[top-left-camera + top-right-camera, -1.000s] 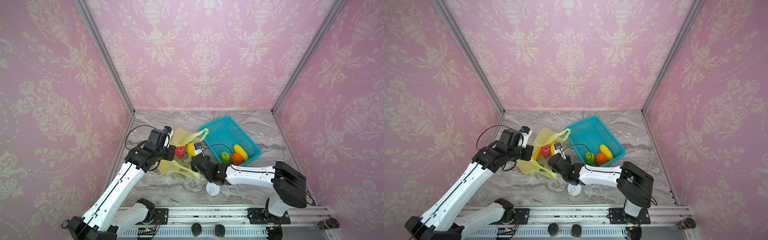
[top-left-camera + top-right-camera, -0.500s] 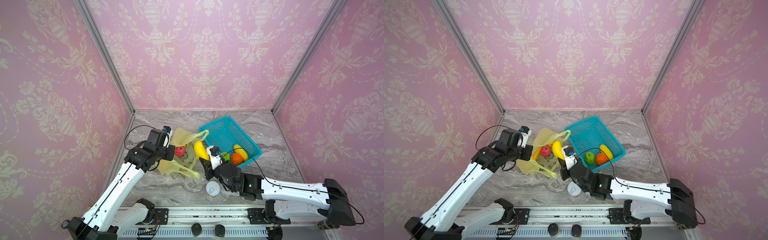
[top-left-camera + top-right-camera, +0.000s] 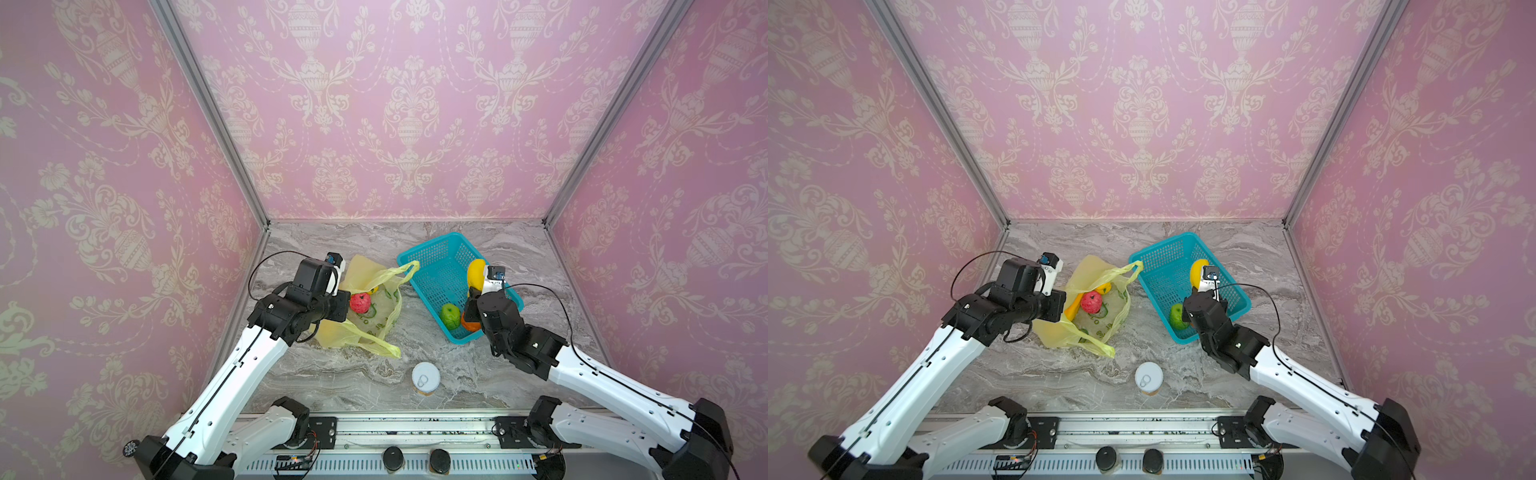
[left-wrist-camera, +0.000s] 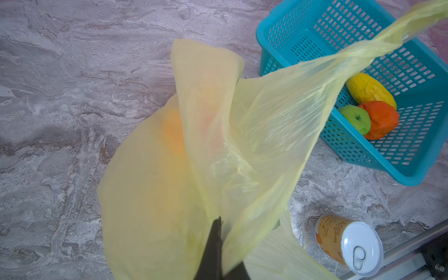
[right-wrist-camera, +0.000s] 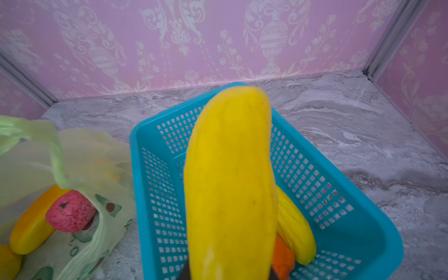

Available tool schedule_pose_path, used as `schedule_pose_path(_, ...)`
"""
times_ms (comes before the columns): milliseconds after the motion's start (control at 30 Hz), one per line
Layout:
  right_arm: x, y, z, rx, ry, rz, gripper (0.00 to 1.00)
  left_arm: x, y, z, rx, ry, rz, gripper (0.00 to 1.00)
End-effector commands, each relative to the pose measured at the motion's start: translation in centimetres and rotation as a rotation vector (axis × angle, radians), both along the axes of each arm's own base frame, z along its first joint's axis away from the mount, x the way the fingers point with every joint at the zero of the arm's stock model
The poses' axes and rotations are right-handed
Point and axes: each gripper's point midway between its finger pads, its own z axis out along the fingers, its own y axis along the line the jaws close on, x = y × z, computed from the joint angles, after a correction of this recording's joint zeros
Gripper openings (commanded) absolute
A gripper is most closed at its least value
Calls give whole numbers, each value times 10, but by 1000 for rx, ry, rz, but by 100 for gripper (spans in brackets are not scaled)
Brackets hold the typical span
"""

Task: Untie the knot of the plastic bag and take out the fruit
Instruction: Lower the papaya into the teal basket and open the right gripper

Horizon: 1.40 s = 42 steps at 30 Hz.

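My left claw (image 4: 219,232) is shut tight on a fold of the plastic bag (image 3: 386,307) and holds that side up off the bench (image 3: 332,374). The bag's mouth is open. One handle strip (image 3: 407,269) sticks out to the blue basket (image 3: 432,253), and the other strip (image 3: 380,348) lies on the bench. Inside the bag I see a pink-red round fruit (image 3: 360,302) with a long orange-yellow fruit (image 5: 34,225) next to it. My right claw (image 3: 482,284) grips a long yellow fruit (image 5: 230,181) by one end and holds it over the basket. In the basket lie a green apple (image 4: 356,120), an orange (image 4: 379,120) and a bumpy yellow fruit (image 4: 369,91), all touching. A can (image 3: 426,378) with a white lid stands near the front of the bench, away from the bag.
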Motion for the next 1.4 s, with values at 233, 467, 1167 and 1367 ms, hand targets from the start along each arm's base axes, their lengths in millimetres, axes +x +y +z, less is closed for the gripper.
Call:
schedule_pose_path(233,31,24,-70,-22,314,28,2,-6,2,-5,-3,21,-5,0)
schedule_pose_path(467,52,28,-110,-58,429,-6,1,-6,4,-5,-2,20,-1,0)
schedule_pose_path(1167,48,15,-94,-5,375,-24,66,-4,4,-5,-18,30,2,0)
schedule_pose_path(1367,14,34,-28,71,113,132,65,-6,1,-4,-33,31,-10,0)
